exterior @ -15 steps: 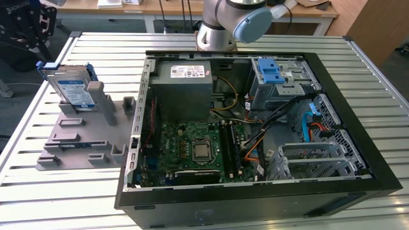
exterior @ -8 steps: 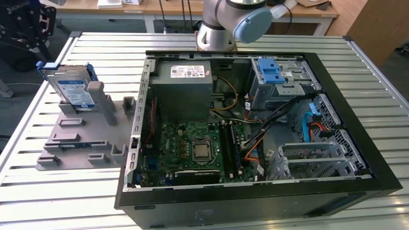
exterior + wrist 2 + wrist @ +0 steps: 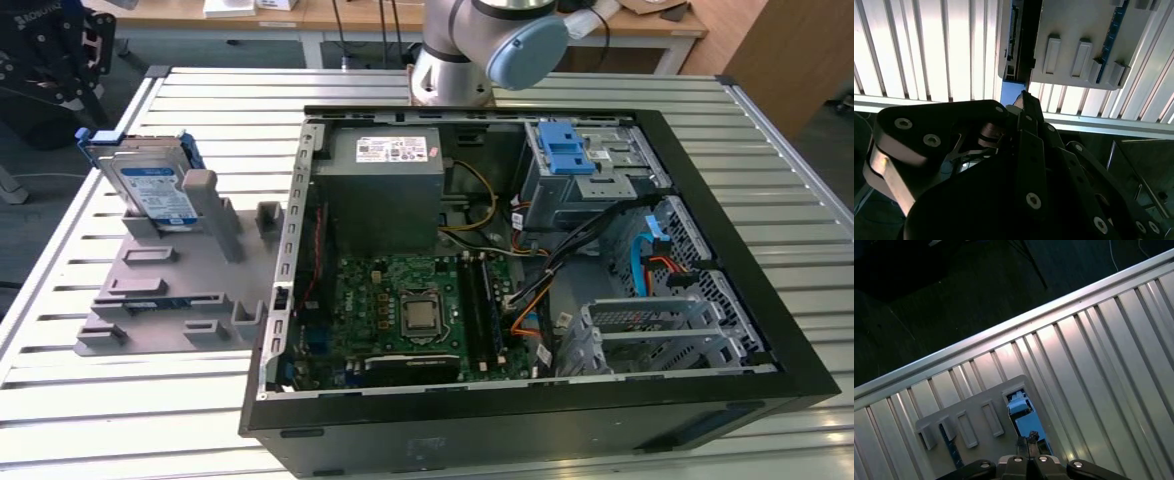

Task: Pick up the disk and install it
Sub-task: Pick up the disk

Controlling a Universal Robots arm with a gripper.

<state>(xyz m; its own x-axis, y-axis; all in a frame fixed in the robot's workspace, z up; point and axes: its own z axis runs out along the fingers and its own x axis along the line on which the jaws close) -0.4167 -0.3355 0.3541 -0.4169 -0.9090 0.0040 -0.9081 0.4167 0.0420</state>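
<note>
The disk (image 3: 150, 180) stands up on its edge in a slot at the far end of a grey holder (image 3: 180, 285). You can see its blue and white label in the exterior view. A blue carrier bracket (image 3: 91, 140) goes round the sides of the disk. The holder lies flat on the worktop (image 3: 107, 400), which is made of long metal slats. It has more slots and small blocks on it.

In both wrist views the disk (image 3: 1021, 415) (image 3: 1010, 92) is seen from above, edge on, sticking up from the grey holder (image 3: 969, 415) (image 3: 1079, 40). The end effector (image 3: 1028, 440) (image 3: 1026, 100) hangs over the disk and does not touch it. Its two fingertips (image 3: 1022, 441) sit close together with nothing between them.

On the exterior view's right of the holder, just beside it, lies an open black computer case (image 3: 534, 420). Inside, at the far end, is a grey power supply box (image 3: 380, 190) with a white sticker. Next to that box, toward the exterior view's right, is a grey drive cage (image 3: 587, 185) with a blue latch (image 3: 563, 150) on top. A green motherboard (image 3: 387, 300) fills the near part of the case, with coloured wires (image 3: 534, 290) running beside it.

Behind the case, the robot arm (image 3: 461, 45) rises from the far side of the worktop.
</note>
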